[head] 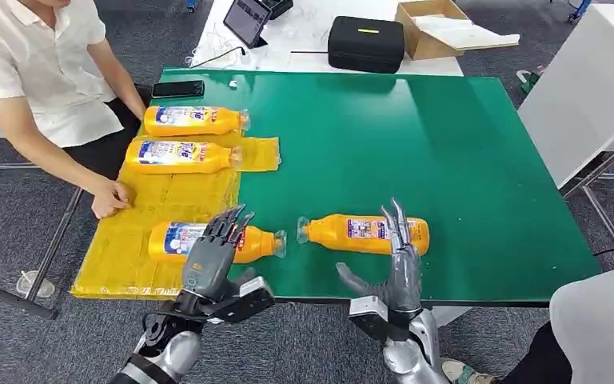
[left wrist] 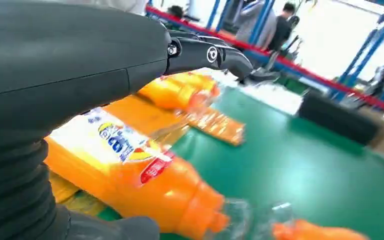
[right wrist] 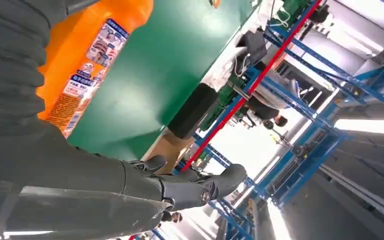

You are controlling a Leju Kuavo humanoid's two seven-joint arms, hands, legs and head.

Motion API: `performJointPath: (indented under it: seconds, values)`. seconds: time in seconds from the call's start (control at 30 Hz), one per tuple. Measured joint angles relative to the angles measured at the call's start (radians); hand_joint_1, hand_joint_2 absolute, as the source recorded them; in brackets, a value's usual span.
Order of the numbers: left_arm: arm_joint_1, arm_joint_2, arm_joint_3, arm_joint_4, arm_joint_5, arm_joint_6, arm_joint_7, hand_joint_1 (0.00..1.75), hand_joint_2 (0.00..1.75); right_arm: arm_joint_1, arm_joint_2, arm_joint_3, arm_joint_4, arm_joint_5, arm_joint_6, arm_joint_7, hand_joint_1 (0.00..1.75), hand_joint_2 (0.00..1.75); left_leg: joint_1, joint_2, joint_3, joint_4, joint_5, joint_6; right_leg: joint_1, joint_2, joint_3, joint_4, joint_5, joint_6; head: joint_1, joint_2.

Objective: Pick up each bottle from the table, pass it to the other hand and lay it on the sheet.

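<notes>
Bottle (head: 365, 234) lies on green table (head: 448, 144), just beyond right hand (head: 400, 260), long axis across table, cap toward left hand (head: 212, 252). Right hand holds nothing, fingers spread, over label end; likely readying grasp. Left hand holds nothing too, fingers apart, above bottle on sheet (head: 212, 242), cap toward right hand. Yellow sheet (head: 120, 268) carries two more bottles (head: 184, 138) beyond left hand, caps same way.

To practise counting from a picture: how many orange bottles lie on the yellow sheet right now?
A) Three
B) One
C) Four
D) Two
A: the head view shows three bottles lying on the yellow sheet, while the fourth bottle lies off it on the green table.
</notes>
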Motion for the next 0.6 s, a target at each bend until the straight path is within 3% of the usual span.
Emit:
performJointPath:
  seconds: [0.27, 0.6]
  values:
    - [0.053, 0.016, -0.067, -0.173, 0.102, 0.003, -0.025, 0.00, 1.75, 0.008, -0.011, -0.057, 0.010, 0.231, 0.073, 0.088, 0.00, 1.75, 0.000, 0.000, -0.001, 0.000, 0.000, 0.000, 0.000, 0.000, 0.000, 0.000, 0.000, 0.000, -0.001, 0.000]
    - [0.073, -0.050, -0.073, -0.217, 0.390, -0.023, -0.085, 0.00, 1.75, -0.156, -0.116, -0.120, 0.303, 0.347, 0.126, 0.165, 0.00, 1.75, -0.001, -0.001, -0.001, 0.000, 0.001, 0.001, -0.001, 0.000, 0.000, 0.000, 0.002, 0.002, 0.000, 0.000]
